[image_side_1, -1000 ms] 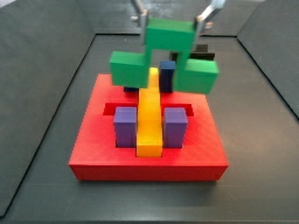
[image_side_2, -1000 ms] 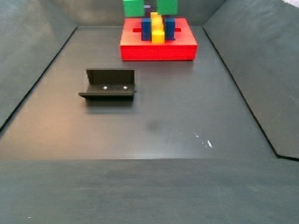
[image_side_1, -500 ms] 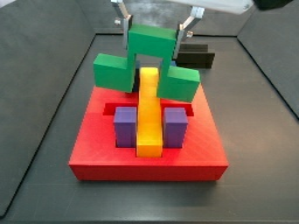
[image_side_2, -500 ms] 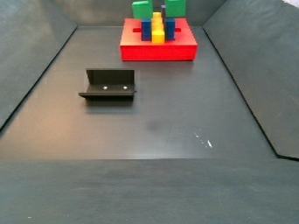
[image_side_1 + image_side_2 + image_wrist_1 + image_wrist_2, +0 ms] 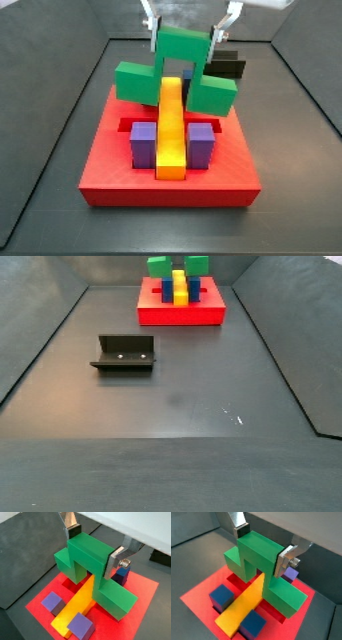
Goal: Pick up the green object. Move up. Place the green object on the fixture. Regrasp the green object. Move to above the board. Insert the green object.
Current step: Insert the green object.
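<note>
Red board [image 5: 167,180] beneath; gripper [image 5: 185,22] fingers clamping green object [image 5: 178,72], seemingly lower than before.

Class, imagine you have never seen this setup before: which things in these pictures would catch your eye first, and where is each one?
The big green object stands out first, an arch-shaped piece clamped in the gripper above the far end of the red board. Next comes the long yellow bar running down the board's middle between purple blocks. In a side view the dark fixture sits alone on the grey floor, nearer the camera than the board.
</note>
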